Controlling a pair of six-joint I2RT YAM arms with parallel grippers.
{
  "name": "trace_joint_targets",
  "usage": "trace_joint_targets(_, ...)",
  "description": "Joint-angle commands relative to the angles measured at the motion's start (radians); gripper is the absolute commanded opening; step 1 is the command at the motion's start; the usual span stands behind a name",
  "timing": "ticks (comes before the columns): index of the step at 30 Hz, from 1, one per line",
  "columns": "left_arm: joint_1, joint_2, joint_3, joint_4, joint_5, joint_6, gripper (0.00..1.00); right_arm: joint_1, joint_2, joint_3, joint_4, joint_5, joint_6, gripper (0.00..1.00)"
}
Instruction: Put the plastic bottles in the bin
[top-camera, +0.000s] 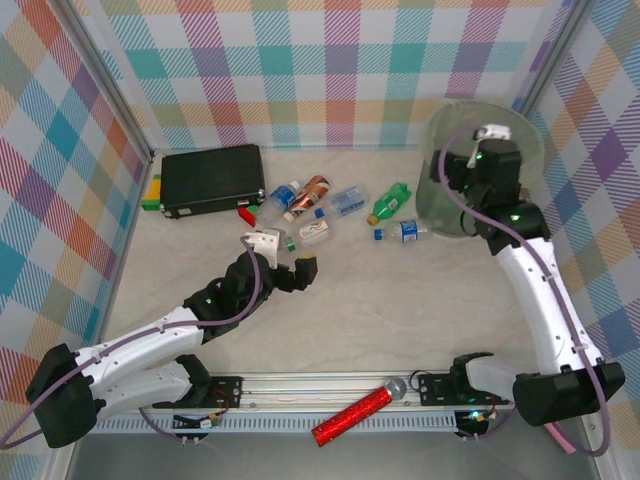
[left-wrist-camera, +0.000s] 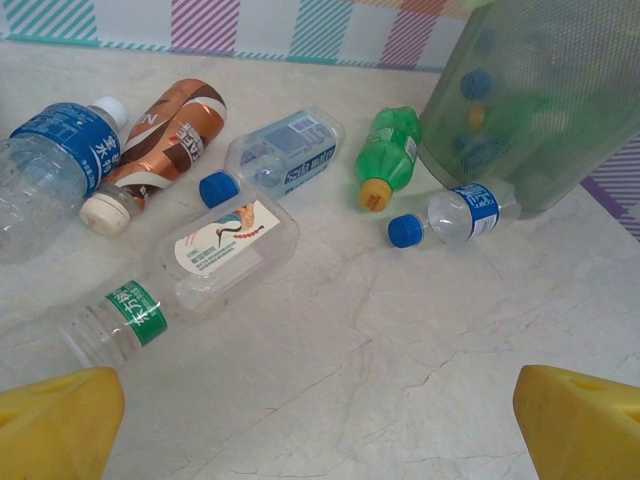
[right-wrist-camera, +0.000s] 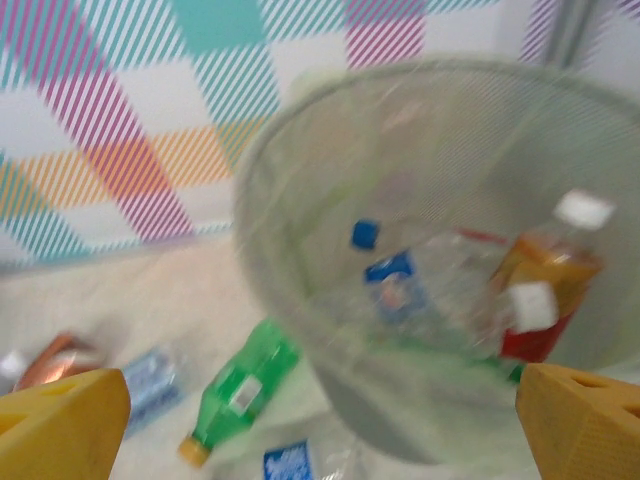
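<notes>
**Loose Bottles Await the Bin**

Fingers spread and empty, the left gripper (top-camera: 295, 262) hovers by the plastic bottles (left-wrist-camera: 285, 160) strewn between a black case (top-camera: 210, 180) and the translucent green bin (top-camera: 435, 205). The right gripper (right-wrist-camera: 320, 430) hangs open above the bin. Closing crosswise on the green-banded clear bottle (left-wrist-camera: 135, 312) looks surest.

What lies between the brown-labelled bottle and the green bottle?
A clear bottle with a blue cap, lying on its side; the left wrist view shows it.

2 white arms (top-camera: 140, 345), black joints (top-camera: 60, 400), purple cables (top-camera: 512, 236), yellow gripper fingers (left-wrist-camera: 60, 425)
</notes>
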Motion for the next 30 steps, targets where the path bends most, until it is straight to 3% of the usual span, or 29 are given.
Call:
trace_joint_targets(1, 0.007, 0.0, 0.008, 0.01, 0.014, -0.01, 1.0, 0.091, -0.009, -0.054, -0.062, 0.064, 0.014, 0.99)
trace_joint_targets(6, 0.006, -0.014, 0.002, 0.007, 0.007, -0.011, 1.0, 0.234, 0.033, -0.129, -0.086, 0.118, 0.031, 0.99)
trace_joint_targets(10, 0.007, -0.019, 0.0, 0.007, -0.001, -0.01, 1.0, 0.258, 0.098, -0.165, -0.109, 0.089, 0.095, 0.99)
trace_joint_targets(20, 0.007, -0.023, 0.0, 0.01, 0.013, -0.009, 1.0, 0.257, 0.283, -0.193, -0.154, 0.061, 0.577, 1.0)
trace_joint_targets(24, 0.006, -0.031, -0.007, 0.023, 0.041, -0.006, 1.0, 0.257, 0.346, -0.18, -0.17, 0.068, 0.766, 0.93)
trace_joint_targets(30, 0.006, -0.027, -0.007, 0.026, 0.045, -0.008, 1.0, 0.255, 0.356, -0.261, -0.033, 0.103, 0.985, 0.85)
